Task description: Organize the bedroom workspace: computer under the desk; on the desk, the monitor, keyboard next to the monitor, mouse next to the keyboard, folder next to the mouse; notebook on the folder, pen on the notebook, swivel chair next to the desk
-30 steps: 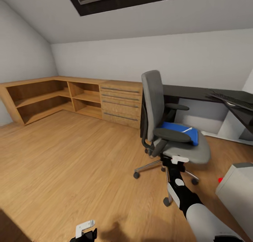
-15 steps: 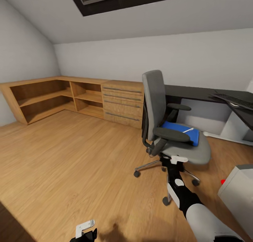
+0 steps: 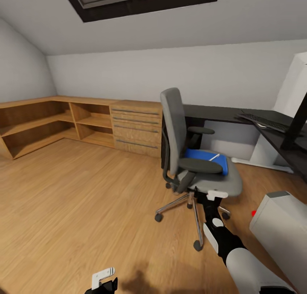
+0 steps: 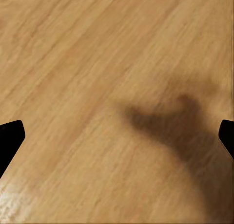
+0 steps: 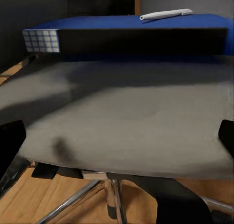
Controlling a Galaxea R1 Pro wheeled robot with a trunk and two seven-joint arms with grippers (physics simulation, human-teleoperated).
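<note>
From the head camera, the swivel chair [image 3: 192, 157] stands on the wooden floor [image 3: 85, 208], turned side-on, close to the black surface [image 3: 221, 112] against the far wall. On its grey seat lies the blue folder [image 3: 204, 157], with the pale pen [image 3: 214, 157] resting on top of it. The keyboard [image 3: 262, 121] sits on the surface at the right, next to the black neck of the monitor [image 3: 298, 114]. The grey computer [image 3: 279, 225] stands on the floor at the right edge. The right hand [image 3: 215, 195] reaches toward the front edge of the seat; the left hand [image 3: 102, 279] hangs low over the floor. A wooden shelf unit [image 3: 55, 119] lines the left wall.

The left wrist camera looks at bare floor [image 4: 97, 87], the dark fingertips [image 4: 9, 136] spread wide apart.

The right wrist camera faces the seat [image 5: 126, 112] front-on, with the folder [image 5: 146, 22] and pen [image 5: 165, 13] beyond, fingertips [image 5: 9, 141] spread wide and holding nothing.
</note>
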